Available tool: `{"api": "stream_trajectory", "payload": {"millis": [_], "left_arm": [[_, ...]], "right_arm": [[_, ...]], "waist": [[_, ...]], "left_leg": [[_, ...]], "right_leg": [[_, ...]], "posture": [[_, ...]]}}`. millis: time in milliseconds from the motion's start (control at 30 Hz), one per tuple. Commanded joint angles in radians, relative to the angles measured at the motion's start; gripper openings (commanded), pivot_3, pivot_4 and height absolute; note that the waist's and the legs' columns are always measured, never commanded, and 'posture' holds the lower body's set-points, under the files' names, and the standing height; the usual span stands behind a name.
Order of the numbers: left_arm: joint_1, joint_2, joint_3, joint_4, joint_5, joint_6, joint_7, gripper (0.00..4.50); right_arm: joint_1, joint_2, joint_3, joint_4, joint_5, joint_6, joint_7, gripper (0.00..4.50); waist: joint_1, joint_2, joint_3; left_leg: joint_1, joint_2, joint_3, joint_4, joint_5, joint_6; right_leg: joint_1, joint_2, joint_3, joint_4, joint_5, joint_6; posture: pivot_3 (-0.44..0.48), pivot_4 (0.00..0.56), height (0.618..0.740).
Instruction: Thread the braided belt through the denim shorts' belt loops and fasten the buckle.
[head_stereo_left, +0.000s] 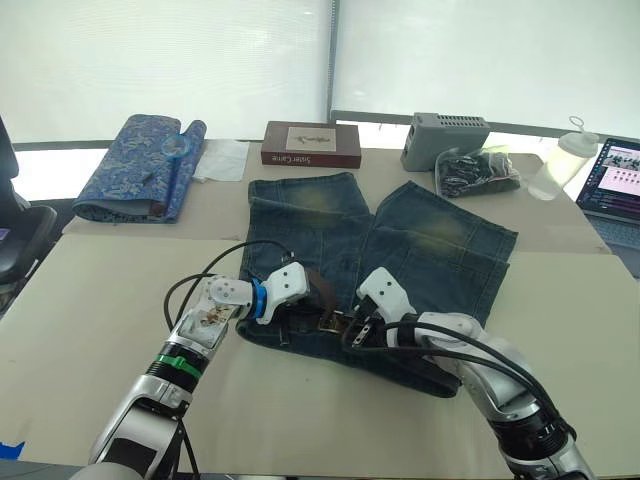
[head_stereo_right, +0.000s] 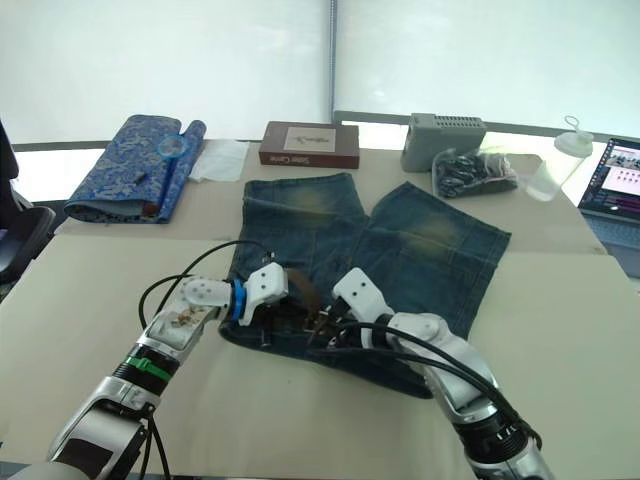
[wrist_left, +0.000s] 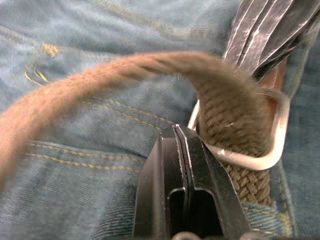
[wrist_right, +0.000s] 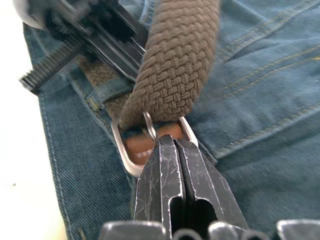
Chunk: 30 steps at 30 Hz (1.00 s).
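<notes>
We see the belt (wrist_right: 175, 70) as coarse woven brown cloth, matt and rough. Its buckle (wrist_left: 272, 145) is smooth, shiny silver metal. Beneath the buckle, the shorts (head_stereo_left: 440, 250) are faded matt denim with yellow stitching. The left tool (wrist_left: 182, 132) is scuffed black metal.

Worktop (head_stereo_left: 90, 300) carried, at 10 o'clock, a blue patterned fabric roll (head_stereo_left: 135, 165); at 12, a brown box (head_stereo_left: 312, 145); at 1, a grey device (head_stereo_left: 445, 138) beside a bagged dark bundle (head_stereo_left: 478, 170); at 2, a clear bottle (head_stereo_left: 560, 160) and laptop (head_stereo_left: 615, 180).
</notes>
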<state>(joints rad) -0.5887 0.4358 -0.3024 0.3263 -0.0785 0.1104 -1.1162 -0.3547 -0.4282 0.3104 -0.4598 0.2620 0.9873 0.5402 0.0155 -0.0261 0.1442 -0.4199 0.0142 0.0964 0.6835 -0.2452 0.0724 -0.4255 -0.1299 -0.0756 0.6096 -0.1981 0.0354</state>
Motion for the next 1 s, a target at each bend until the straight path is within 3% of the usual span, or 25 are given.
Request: {"api": "stream_trajectory", "payload": {"millis": [33, 300, 633, 1000], "left_arm": [[0.003, -0.007, 0.016, -0.040, -0.026, 0.070, -0.001, 0.03], [0.031, 0.004, 0.079, -0.248, -0.198, 0.348, -0.050, 0.03], [0.073, 0.007, 0.109, -0.355, -0.273, 0.480, -0.047, 0.03], [0.039, 0.013, 0.083, -0.249, -0.168, 0.399, 0.011, 0.03]], "right_arm": [[0.019, -0.008, 0.040, 0.042, -0.013, -0.016, 0.006, 0.00], [0.017, -0.014, 0.029, 0.059, -0.010, -0.033, 0.016, 0.00], [0.030, -0.013, 0.021, 0.047, -0.014, -0.023, 0.010, 0.00], [0.035, -0.035, 0.037, 0.020, -0.009, -0.046, 0.041, 0.00]], "waist": [[-0.001, 0.000, 0.000], [-0.006, 0.000, 0.000], [-0.007, 0.000, 0.000], [-0.006, 0.000, 0.000]], "left_leg": [[0.000, 0.000, 0.000, 0.000, 0.000, 0.000], [0.000, 0.000, 0.000, 0.000, 0.000, 0.000], [-0.001, 0.000, 0.000, 0.000, 0.000, 0.000], [-0.001, 0.000, 0.000, 0.000, 0.000, 0.000]], "right_leg": [[0.000, 0.000, 0.000, 0.000, 0.000, 0.000], [0.000, 0.001, 0.000, 0.001, -0.001, 0.001], [-0.001, 0.001, 0.000, 0.001, -0.001, 0.001], [-0.001, 0.001, 0.001, 0.001, -0.001, 0.001]], "posture": [[0.000, 0.150, 0.740], [0.000, 0.150, 0.740], [0.000, 0.150, 0.740], [0.000, 0.150, 0.740]]}}
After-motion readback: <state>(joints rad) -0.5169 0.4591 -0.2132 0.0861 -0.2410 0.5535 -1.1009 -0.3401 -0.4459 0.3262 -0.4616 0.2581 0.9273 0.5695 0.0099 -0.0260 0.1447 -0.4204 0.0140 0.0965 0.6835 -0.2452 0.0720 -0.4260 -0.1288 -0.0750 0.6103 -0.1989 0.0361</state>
